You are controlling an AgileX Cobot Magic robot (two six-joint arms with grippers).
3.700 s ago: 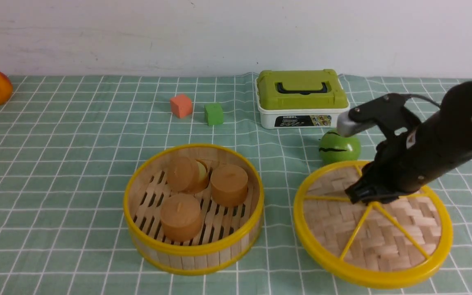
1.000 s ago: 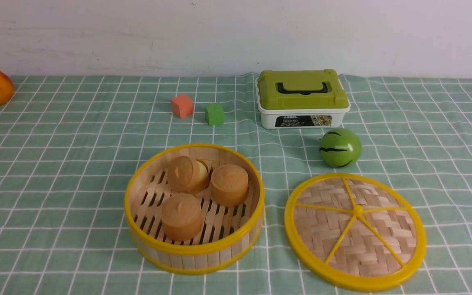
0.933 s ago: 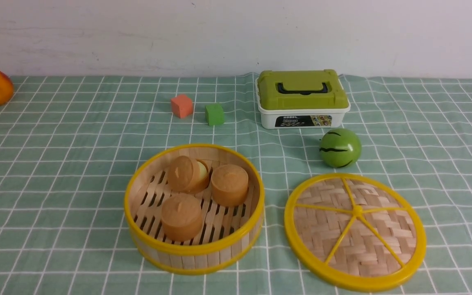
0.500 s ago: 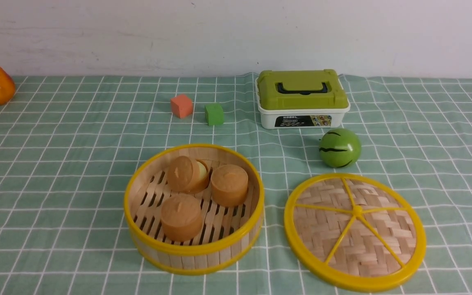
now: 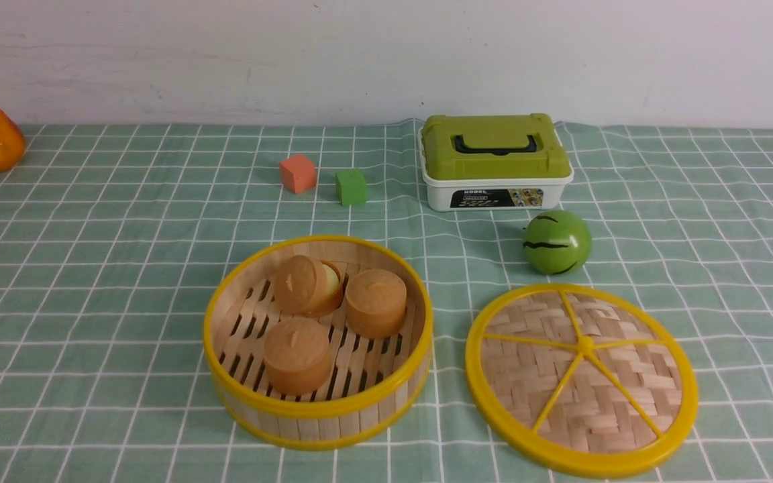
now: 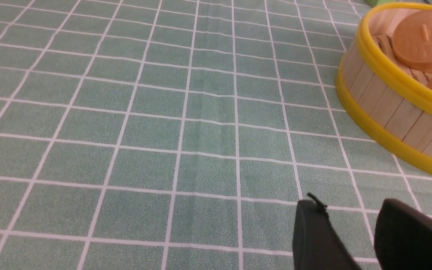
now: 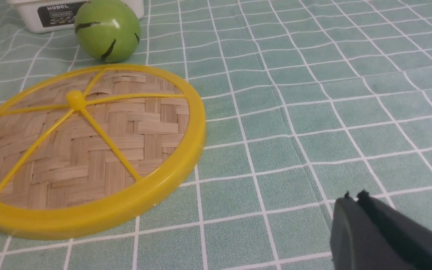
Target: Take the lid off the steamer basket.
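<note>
Pale wall [image 5: 359,60], off-white to light lavender, fills the top strip of the front view. Faint dark scuffs and thin streaks at upper left, a few tiny specks near top center. Below it, work surface under a muted green cloth [image 5: 91,268] with a white grid, running from the wall line to the bottom edge. Grid lines ripple at center and upper right; creases show in the right wrist view too. Light is soft and even; wall looks slightly darker toward upper left. Floor and windows out of frame.
</note>
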